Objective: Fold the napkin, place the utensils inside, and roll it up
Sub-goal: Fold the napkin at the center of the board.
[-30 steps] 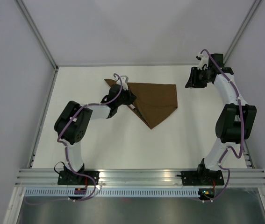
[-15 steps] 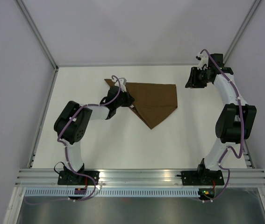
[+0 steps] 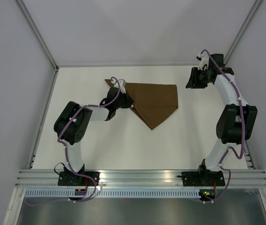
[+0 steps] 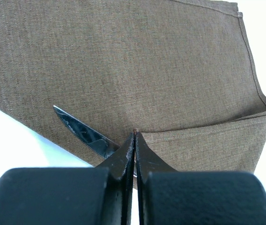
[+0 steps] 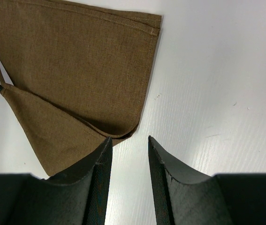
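The brown napkin (image 3: 157, 99) lies folded on the white table, one flap doubled over toward its lower point. My left gripper (image 4: 134, 134) is shut on the corner of that flap (image 4: 203, 145), a speck of cloth showing at its tips. The knife's silver blade (image 4: 81, 132) lies on the napkin (image 4: 123, 61) just left of the fingers; its handle is hidden beneath them. In the top view the left gripper (image 3: 128, 101) sits at the napkin's left side. My right gripper (image 5: 129, 139) is open and empty, hovering past the napkin's right edge (image 5: 76, 70).
The right arm (image 3: 231, 108) arcs along the table's right side, its gripper (image 3: 191, 79) near the back right. A small napkin corner (image 3: 108, 82) pokes out behind the left wrist. White walls and metal rails (image 3: 39, 117) bound the table.
The left gripper has shifted slightly to the left, still pinching the flap's corner. The right arm has not moved.
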Controlling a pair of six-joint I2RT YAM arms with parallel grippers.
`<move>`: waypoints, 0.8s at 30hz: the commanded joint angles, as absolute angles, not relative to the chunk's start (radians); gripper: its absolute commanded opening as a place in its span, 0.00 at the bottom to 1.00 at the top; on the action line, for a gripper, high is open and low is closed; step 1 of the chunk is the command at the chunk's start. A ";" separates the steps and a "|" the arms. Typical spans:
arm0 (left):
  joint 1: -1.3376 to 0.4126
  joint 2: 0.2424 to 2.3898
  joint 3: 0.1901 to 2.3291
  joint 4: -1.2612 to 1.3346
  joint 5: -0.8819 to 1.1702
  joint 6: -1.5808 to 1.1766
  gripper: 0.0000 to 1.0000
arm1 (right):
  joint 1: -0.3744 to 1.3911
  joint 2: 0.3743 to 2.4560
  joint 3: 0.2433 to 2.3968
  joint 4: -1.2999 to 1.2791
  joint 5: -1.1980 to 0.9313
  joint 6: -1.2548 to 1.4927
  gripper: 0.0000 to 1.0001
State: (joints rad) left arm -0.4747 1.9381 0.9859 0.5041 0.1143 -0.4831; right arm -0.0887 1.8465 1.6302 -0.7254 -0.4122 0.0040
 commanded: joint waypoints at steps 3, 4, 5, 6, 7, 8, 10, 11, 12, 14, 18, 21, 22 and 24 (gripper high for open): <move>-0.462 1.913 0.970 0.548 0.107 -0.520 0.06 | -0.084 1.835 1.634 -0.719 -0.399 0.008 0.43; -0.459 1.911 0.969 0.546 0.107 -0.522 0.07 | -0.083 1.835 1.634 -0.719 -0.399 0.009 0.43; -0.459 1.910 0.968 0.546 0.106 -0.523 0.08 | -0.081 1.836 1.634 -0.721 -0.399 0.009 0.43; -0.457 1.911 0.968 0.546 0.104 -0.525 0.08 | -0.081 1.835 1.634 -0.719 -0.399 0.009 0.43; -0.456 1.910 0.968 0.546 0.106 -0.528 0.11 | -0.081 1.835 1.634 -0.719 -0.399 0.009 0.43; -0.454 1.910 0.968 0.546 0.106 -0.528 0.12 | -0.081 1.836 1.634 -0.719 -0.397 0.009 0.43; -0.453 1.908 0.966 0.546 0.103 -0.531 0.17 | -0.083 1.835 1.634 -0.719 -0.399 0.008 0.43; -0.453 1.908 0.966 0.548 0.100 -0.531 0.18 | -0.081 1.833 1.635 -0.719 -0.399 0.009 0.43; -0.451 1.907 0.966 0.549 0.103 -0.532 0.21 | -0.081 1.833 1.635 -0.719 -0.397 0.008 0.43; -0.449 1.907 0.966 0.548 0.101 -0.532 0.25 | -0.081 1.836 1.635 -0.719 -0.397 0.008 0.43; -0.440 1.901 0.969 0.548 0.101 -0.535 0.36 | -0.080 1.835 1.637 -0.719 -0.400 0.009 0.43; -0.433 1.893 0.968 0.548 0.098 -0.535 0.39 | -0.080 1.835 1.638 -0.719 -0.400 0.009 0.43; -0.431 1.888 0.968 0.546 0.100 -0.535 0.40 | -0.080 1.836 1.638 -0.721 -0.400 0.009 0.43; -0.422 1.884 0.969 0.545 0.098 -0.535 0.42 | -0.081 1.836 1.638 -0.719 -0.402 0.008 0.43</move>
